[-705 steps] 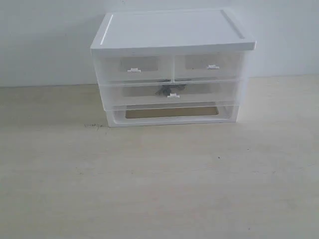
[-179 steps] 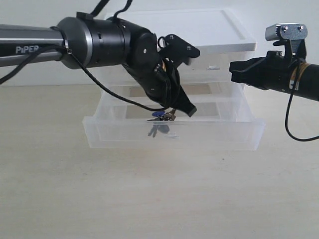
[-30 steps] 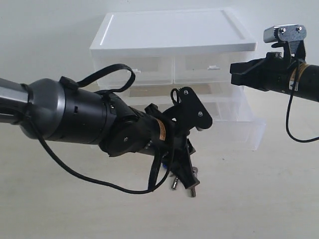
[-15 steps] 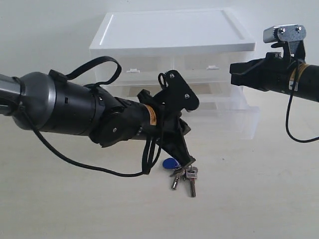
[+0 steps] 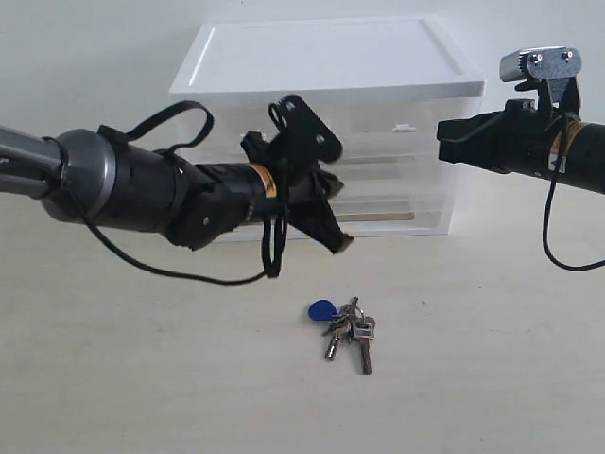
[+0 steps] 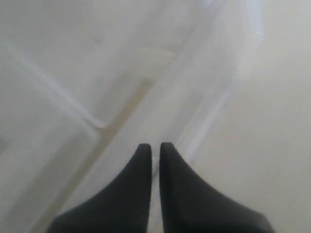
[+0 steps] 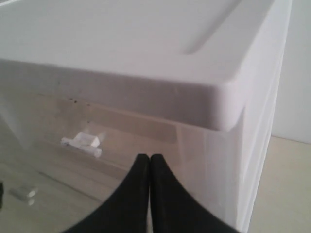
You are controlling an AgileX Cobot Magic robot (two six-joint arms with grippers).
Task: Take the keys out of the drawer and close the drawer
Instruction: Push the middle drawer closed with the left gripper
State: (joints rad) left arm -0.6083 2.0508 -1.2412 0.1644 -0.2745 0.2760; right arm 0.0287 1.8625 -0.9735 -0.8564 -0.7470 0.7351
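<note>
Before me a pale beige wood-grain tabletop (image 5: 142,397), matte and faintly streaked, runs back to a plain white painted wall (image 5: 85,66). They meet in a straight line behind a translucent plastic storage cabinet with a flat white lid (image 5: 331,57). The light is soft and even, and shadows on the tabletop are faint.

We see silver keys (image 5: 352,333), their tag (image 5: 322,310) blue at ten o'clock; the drawer (image 5: 402,187) seems translucent white.
</note>
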